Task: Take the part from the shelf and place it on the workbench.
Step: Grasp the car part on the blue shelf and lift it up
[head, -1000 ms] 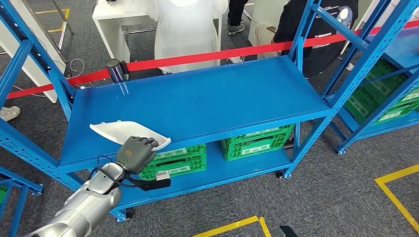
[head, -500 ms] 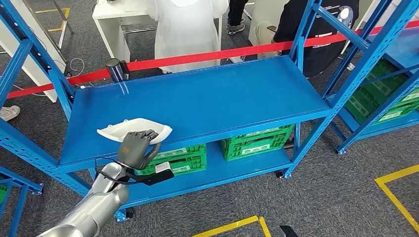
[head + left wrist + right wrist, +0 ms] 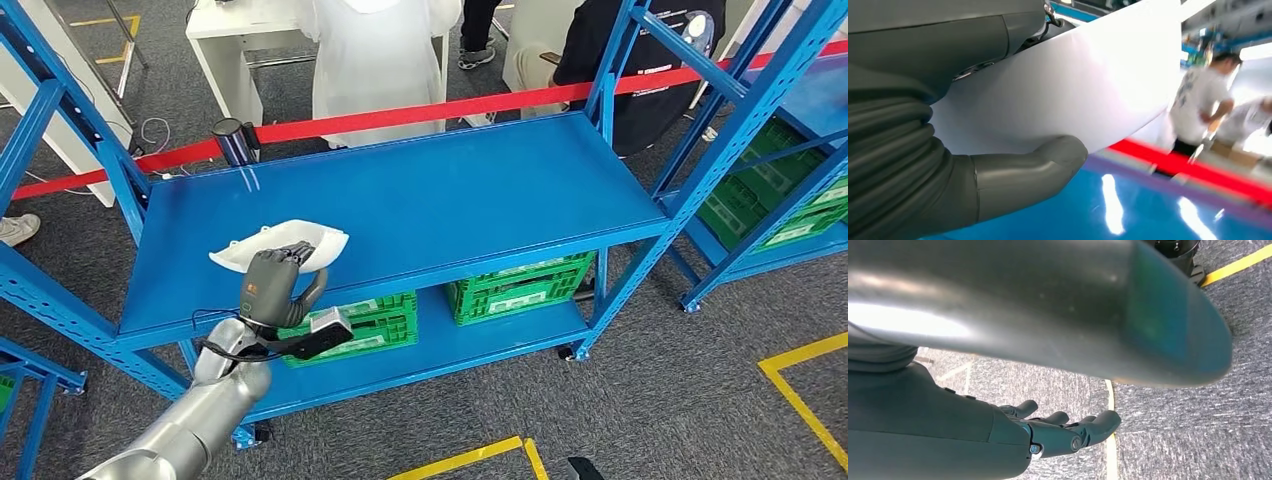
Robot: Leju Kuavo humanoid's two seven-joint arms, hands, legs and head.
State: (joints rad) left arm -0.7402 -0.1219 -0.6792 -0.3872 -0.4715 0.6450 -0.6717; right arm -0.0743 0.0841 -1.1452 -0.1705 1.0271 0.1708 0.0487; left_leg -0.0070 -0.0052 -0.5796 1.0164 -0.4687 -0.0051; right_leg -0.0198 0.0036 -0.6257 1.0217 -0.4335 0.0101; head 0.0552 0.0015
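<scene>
Gripping the white part (image 3: 283,243), the left hand (image 3: 272,287) has dark fingers (image 3: 290,256) curled over its near edge and a thick grey thumb (image 3: 1023,172) pressed under it; the part is lifted and tilted above the front-left area of the blue shelf top (image 3: 430,200), just past the fingertips. Part looks like smooth matte moulded plastic, thin-walled, shallow and curved like a shell or cover, with a pointed end away from the palm and small bumps along its far edge; no markings readable on it. Left wrist view shows its pale underside spanning from fingers to thumb, glossy blue painted metal below with light streaks. Small orange mark on the back of the left hand, too small to read. Silver arm with black cable and a boxy wrist camera unit (image 3: 325,331) behind the hand. Right hand (image 3: 1058,432) hangs over grey speckled carpet with a yellow floor line (image 3: 1110,440), fingers loosely extended and apart, holding nothing. Beyond the fingers: red barrier tape (image 3: 400,115) stretched behind the shelf, a black cylinder (image 3: 232,140) at the back-left corner. Below the hand, green ribbed plastic crates (image 3: 515,288) with white labels on the lower tier, text unreadable. People (image 3: 375,60) in white and dark clothing stand past the tape.
</scene>
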